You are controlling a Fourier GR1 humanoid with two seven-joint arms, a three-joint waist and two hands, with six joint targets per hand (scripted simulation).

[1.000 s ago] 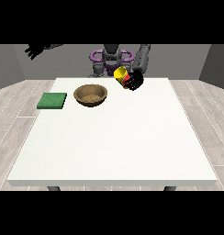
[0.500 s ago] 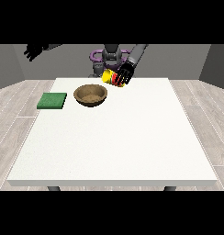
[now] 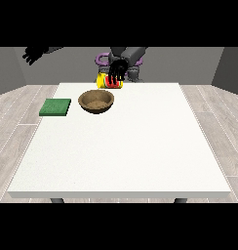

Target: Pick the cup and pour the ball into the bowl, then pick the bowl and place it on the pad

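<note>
A yellow cup (image 3: 102,81) hangs tilted on its side just behind the far rim of the brown wooden bowl (image 3: 96,101). A red patch shows at the cup, half hidden by fingers. The hand at the view's right (image 3: 117,71), now near the middle of the view, is curled over the cup and covers its right part. I cannot make out the ball by itself. The bowl stands on the white table (image 3: 126,146), and a green pad (image 3: 55,107) lies to its left. High at the view's left, the other hand (image 3: 35,53) is off the table with relaxed fingers.
The robot's grey torso (image 3: 128,61) with purple rings stands behind the table's far edge. Wooden floor surrounds the table. Only the bowl and pad stand on the table, both in its far left part.
The hand with the cup has moved leftward in the view, from right of the bowl to just behind its far rim. The bowl, pad and other hand have stayed put.
</note>
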